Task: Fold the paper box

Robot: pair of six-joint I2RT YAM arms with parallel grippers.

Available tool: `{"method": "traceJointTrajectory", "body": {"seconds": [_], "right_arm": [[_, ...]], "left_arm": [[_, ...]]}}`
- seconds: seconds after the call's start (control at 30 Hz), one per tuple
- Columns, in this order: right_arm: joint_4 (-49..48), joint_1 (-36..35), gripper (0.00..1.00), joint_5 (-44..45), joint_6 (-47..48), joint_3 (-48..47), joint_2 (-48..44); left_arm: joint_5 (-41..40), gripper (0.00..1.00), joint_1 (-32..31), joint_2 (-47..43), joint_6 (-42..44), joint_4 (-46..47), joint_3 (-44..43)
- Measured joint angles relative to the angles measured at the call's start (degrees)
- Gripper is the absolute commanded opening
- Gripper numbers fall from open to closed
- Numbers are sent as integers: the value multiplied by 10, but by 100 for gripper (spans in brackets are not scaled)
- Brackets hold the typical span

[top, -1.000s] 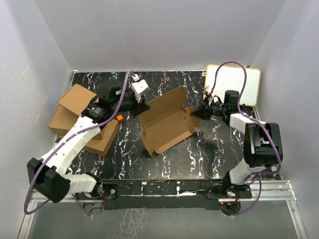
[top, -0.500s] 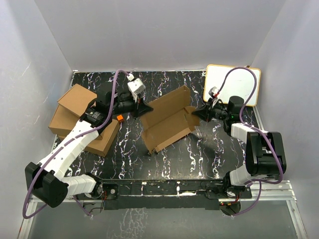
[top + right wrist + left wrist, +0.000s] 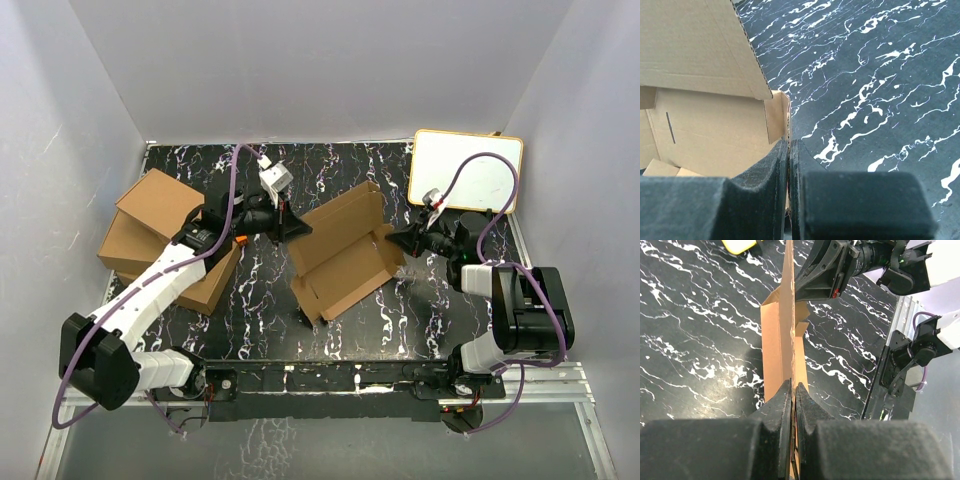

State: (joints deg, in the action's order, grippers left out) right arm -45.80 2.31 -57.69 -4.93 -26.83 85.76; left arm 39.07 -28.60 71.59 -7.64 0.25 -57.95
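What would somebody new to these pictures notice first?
The half-open paper box at the centre, pinched from both sides: left claw shut on its left edge, right claw shut on its right edge. Then the stacked cardboard boxes at the left and the white board at the far right corner.

A black table (image 3: 400,310) veined with white carries everything. A pile of brown cardboard boxes (image 3: 150,235) sits on its left side, unevenly stacked. A white board (image 3: 470,170) with a yellow rim lies flat at the far right corner. The open paper box (image 3: 345,255) stands tilted near the middle, apart from both.
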Motion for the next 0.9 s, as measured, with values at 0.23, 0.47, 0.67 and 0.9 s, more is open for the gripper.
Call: {"method": "traceJointTrajectory", "body": {"seconds": [0.23, 0.47, 0.67, 0.9], "right_arm": [[-9, 0, 8, -4, -1, 18, -10], [48, 0, 8, -21, 39, -1, -18], [174, -1, 16, -28, 125, -78, -28], [261, -6, 21, -39, 181, -115, -33]], "left_arm": [[-1, 0, 0, 0, -23, 15, 17], [-18, 0, 1, -3, -3, -1, 11], [-30, 0, 10, 12, 58, -64, -69], [-30, 0, 15, 47, 132, -132, -153]]}}
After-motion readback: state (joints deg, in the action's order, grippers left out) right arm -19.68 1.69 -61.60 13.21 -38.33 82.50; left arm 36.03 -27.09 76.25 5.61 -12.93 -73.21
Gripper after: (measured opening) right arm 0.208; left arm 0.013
